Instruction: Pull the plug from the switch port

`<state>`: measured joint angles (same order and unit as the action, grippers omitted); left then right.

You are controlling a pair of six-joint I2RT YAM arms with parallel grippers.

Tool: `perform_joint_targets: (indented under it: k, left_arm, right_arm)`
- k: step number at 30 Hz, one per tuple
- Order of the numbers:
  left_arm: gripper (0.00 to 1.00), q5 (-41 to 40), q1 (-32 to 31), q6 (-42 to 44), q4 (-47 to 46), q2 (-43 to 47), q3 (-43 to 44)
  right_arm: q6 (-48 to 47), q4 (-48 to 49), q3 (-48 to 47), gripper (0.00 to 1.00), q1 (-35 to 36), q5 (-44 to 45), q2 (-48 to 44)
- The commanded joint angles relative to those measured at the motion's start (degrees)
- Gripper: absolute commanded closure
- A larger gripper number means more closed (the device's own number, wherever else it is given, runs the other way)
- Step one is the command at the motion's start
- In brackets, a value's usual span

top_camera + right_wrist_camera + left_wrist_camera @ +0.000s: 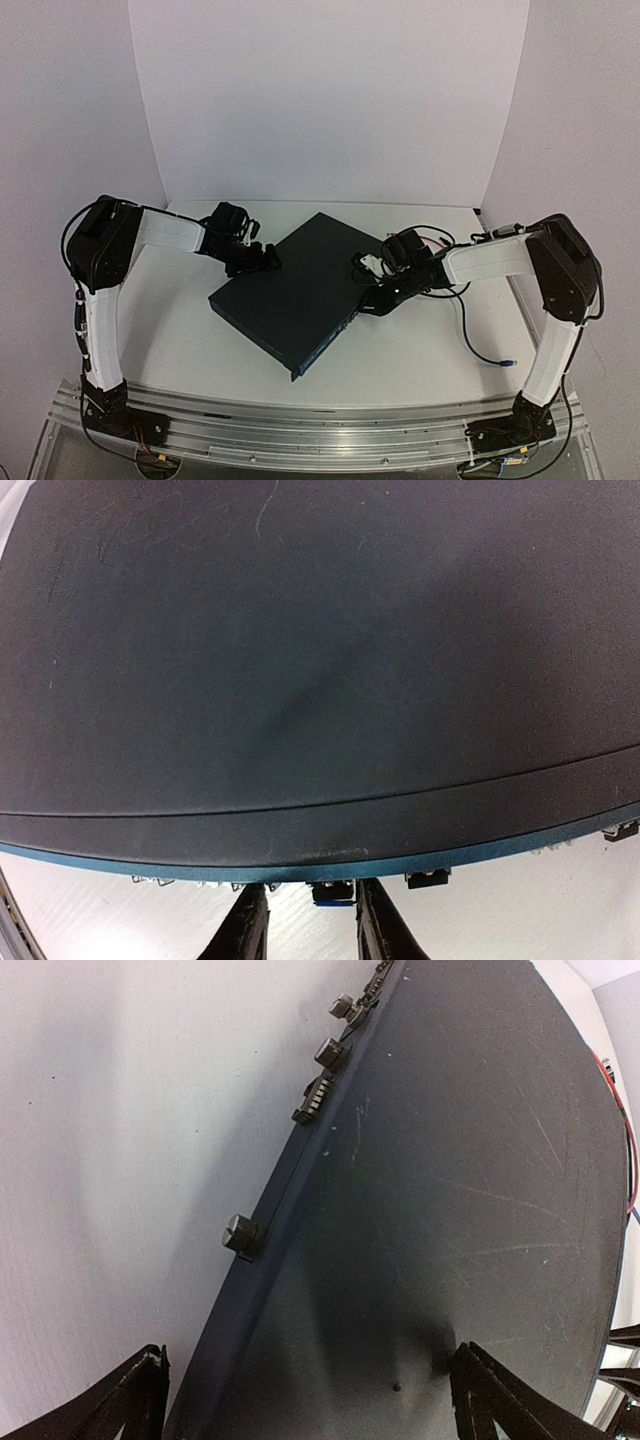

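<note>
The switch point(295, 295) is a flat dark box lying askew in the middle of the table. Its top fills the left wrist view point(450, 1190) and the right wrist view point(300, 630). Its thin blue edge point(330, 868) with sockets faces my right gripper point(312, 930). A small dark plug with a blue tip point(333, 893) sticks out of that edge between my right fingers, close against the right-hand finger point(380, 930) and apart from the other. In the top view my right gripper point(385, 295) hides the plug. My left gripper point(255, 260) is wide open astride the switch's far-left edge point(250, 1290).
A dark cable with a blue end point(509, 364) lies loose on the table at the right. Other socket tabs point(428, 879) show along the blue edge. Round screws point(240, 1233) stick out of the switch's back edge. White walls close in at the back and sides.
</note>
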<state>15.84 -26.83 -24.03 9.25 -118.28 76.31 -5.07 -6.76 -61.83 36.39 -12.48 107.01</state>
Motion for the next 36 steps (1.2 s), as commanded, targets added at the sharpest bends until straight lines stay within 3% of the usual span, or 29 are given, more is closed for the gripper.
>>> perform_joint_targets:
  k: [1,11,36]
  left_arm:
    - [0.03,-1.05,-0.42,-0.24,2.35,-1.25,2.58]
    - [0.04,-0.45,-0.42,-0.07,2.77,-2.03,3.48]
    - [0.04,-0.28,-0.42,0.06,3.58,-3.24,4.9]
  right_arm:
    - [-1.09,1.3,-2.68,0.75,0.9,1.07,1.54]
    - [-1.76,2.28,-2.86,0.81,1.12,3.42,2.66]
    - [-5.74,8.79,-1.46,0.85,3.55,9.87,4.71]
